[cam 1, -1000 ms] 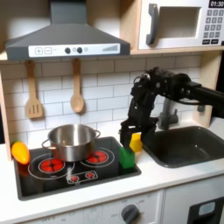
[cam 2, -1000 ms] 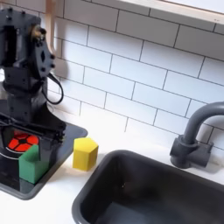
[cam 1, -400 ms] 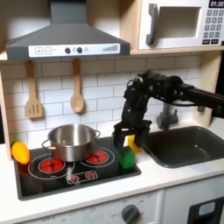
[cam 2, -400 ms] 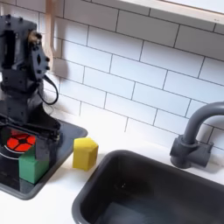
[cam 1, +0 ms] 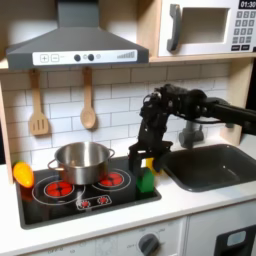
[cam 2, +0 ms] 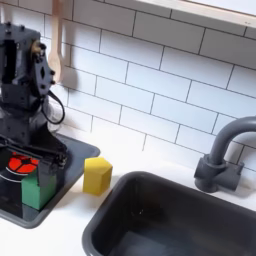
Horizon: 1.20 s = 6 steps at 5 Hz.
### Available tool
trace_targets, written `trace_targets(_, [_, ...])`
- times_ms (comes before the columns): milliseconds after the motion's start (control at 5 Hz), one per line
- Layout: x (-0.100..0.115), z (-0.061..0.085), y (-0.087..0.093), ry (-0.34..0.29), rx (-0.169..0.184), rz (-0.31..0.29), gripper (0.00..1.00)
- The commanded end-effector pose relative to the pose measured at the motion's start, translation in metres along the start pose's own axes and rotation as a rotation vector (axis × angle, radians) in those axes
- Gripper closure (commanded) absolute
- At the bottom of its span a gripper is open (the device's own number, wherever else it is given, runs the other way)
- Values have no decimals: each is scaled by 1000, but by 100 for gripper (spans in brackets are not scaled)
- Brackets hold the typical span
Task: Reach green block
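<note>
green block (cam 2: 39, 190) just below pincer (cam 2: 32, 160)

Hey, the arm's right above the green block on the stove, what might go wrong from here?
The gripper hangs just above the green block, which sits at the cooktop's corner; a slightly off descent might nudge it off the edge. The yellow block stands close beside it and might get bumped.

The arm (cam 1: 190, 103) is matte black throughout, built of boxy jointed segments, with thin black cables looping beside its wrist (cam 2: 28, 75).
</note>
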State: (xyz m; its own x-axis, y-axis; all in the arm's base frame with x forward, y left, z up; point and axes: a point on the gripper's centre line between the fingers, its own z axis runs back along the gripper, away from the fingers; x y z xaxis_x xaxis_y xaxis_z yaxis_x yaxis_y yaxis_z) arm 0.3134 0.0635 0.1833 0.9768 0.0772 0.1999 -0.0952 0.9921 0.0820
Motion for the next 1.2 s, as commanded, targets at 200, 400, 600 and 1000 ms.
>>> trace_targets(200, [2,-19,-3,38,-17,7,0])
trace_targets(400, [2,-23,-5,44,-25,0,0])
trace_targets(600, [1,-26,-9,42,-42,-11,0])
trace_targets(1000, [5,-36,-10,67,-43,6,0])
